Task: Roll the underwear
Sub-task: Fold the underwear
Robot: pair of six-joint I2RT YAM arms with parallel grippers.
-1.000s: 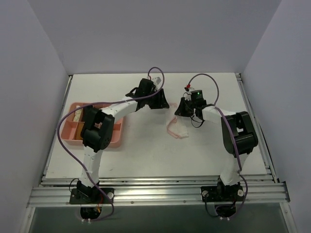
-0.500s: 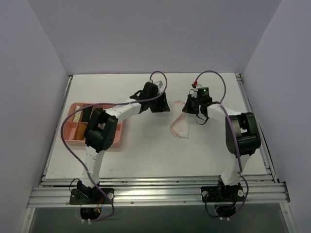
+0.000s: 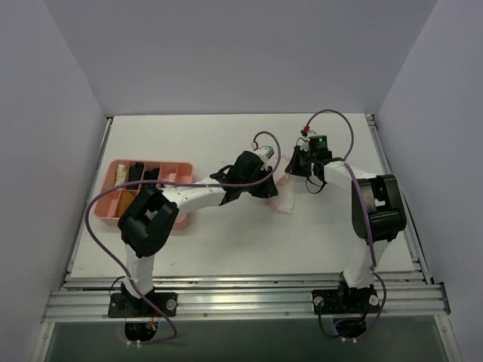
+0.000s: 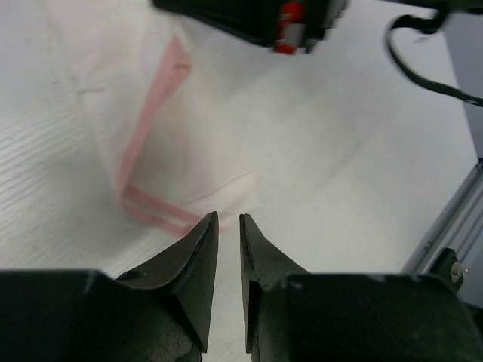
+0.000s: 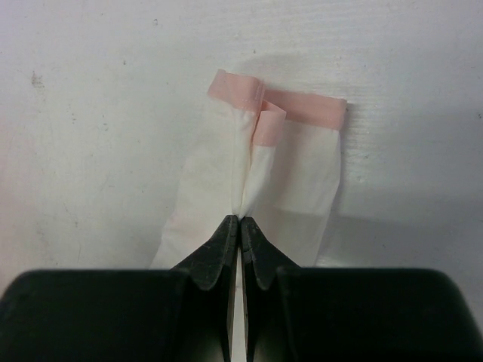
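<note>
White underwear [image 5: 290, 177], pink edge trim

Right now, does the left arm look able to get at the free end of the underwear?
Probably yes. The left gripper sits just short of the pink-trimmed corner of the underwear, with only bare table between, jaws slightly apart. The right gripper pinches the other end, clear of that path.

From above, part of the underwear [image 3: 284, 200] is hidden under the left gripper [image 3: 269, 191] and the right gripper [image 3: 290, 173]; much of it is seen between and below them. Ahead of the left gripper, the cloth is blurred and cut by the upper edge. Its end nearest the right gripper is covered by the fingers [image 5: 217, 258].
</note>
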